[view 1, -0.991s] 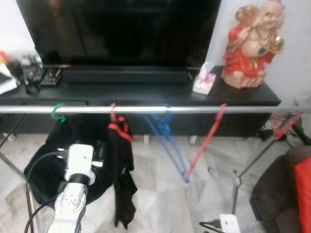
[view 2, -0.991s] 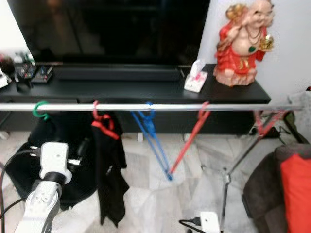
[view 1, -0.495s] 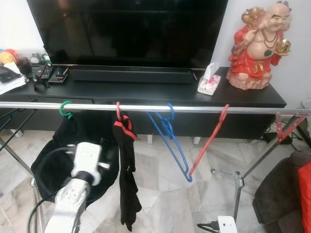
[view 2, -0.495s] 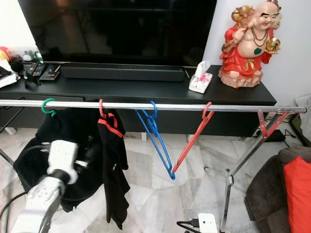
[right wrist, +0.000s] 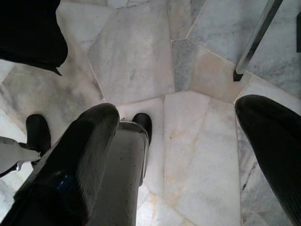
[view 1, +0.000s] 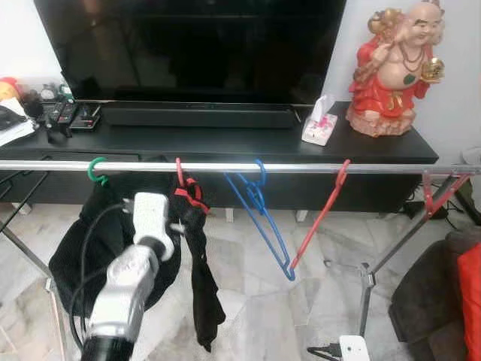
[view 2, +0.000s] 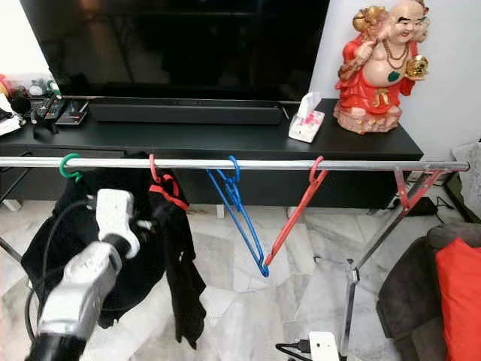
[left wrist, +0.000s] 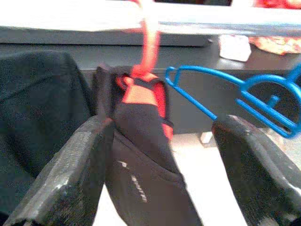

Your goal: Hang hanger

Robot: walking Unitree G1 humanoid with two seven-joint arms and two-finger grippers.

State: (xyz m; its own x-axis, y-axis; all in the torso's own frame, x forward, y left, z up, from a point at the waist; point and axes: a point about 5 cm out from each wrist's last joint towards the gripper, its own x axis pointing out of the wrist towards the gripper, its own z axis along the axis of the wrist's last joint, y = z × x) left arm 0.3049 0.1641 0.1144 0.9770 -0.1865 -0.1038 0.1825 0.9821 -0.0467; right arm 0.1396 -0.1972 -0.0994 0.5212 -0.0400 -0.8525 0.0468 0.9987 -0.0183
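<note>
The left gripper (left wrist: pixel 160 155) is reaching up toward the red plastic hanger (view 1: pixel 180 174) that is carrying a narrow black garment with red trim (view 1: pixel 201 263); its hook is already sitting over the horizontal silver metal rail (view 1: pixel 301 168), so the step in hand is probably the let-go or a last check of the hang. Its fingers (left wrist: pixel 77 165) are standing wide apart with nothing between them, one touching or just beside the garment's shoulder, though the blurred wrist view is leaving that contact uncertain. The next move is calling for a straight pull back without snagging the cloth. The right gripper (right wrist: pixel 174 155) is hanging idle over the pale marble floor (right wrist: pixel 188 70), spread wide and empty
</note>
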